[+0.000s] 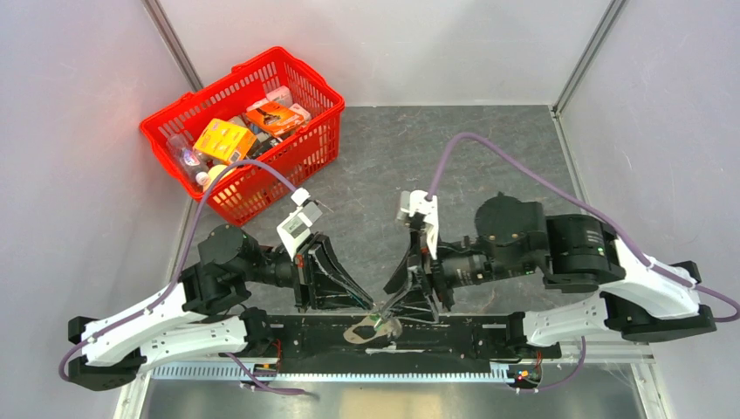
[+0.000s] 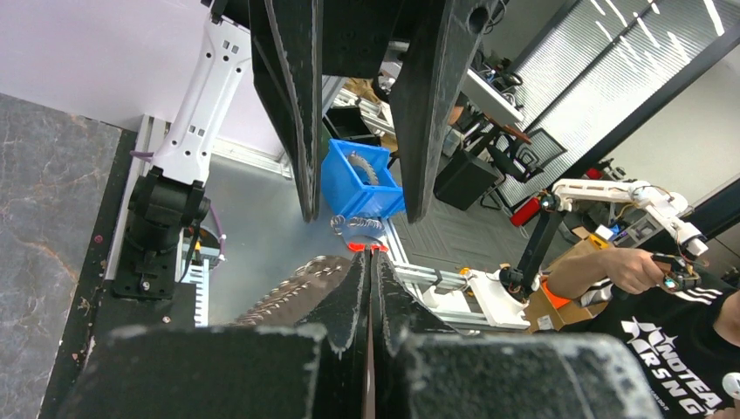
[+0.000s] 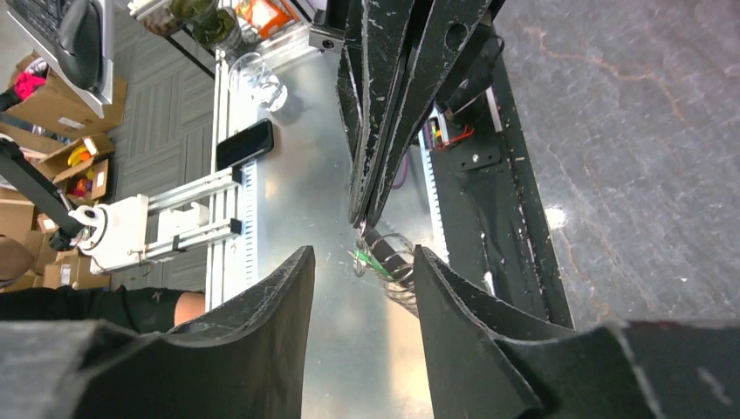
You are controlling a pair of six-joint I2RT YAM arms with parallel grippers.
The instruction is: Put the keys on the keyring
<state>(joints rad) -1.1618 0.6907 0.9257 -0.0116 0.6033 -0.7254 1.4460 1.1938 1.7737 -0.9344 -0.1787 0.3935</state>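
**Left tool grips the keyring, right tool stands open**

The left tool point(image 2: 371, 255) is clenched tight, its fingers pressed together on the keyring point(image 2: 292, 290), whose toothed rim runs along one finger; the green-headed key point(image 3: 366, 258) hangs at the ring, over the near edge of the surface point(image 1: 489, 148); the right tool point(image 3: 362, 253) is released, its fingers flanking key and ring.

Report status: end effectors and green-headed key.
Left end effector shut, tips at the small silvery green-headed key. Right end effector open around it. Silvery toothed oval keyring beside the left; threaded or not, cannot tell. No obstruction seen.
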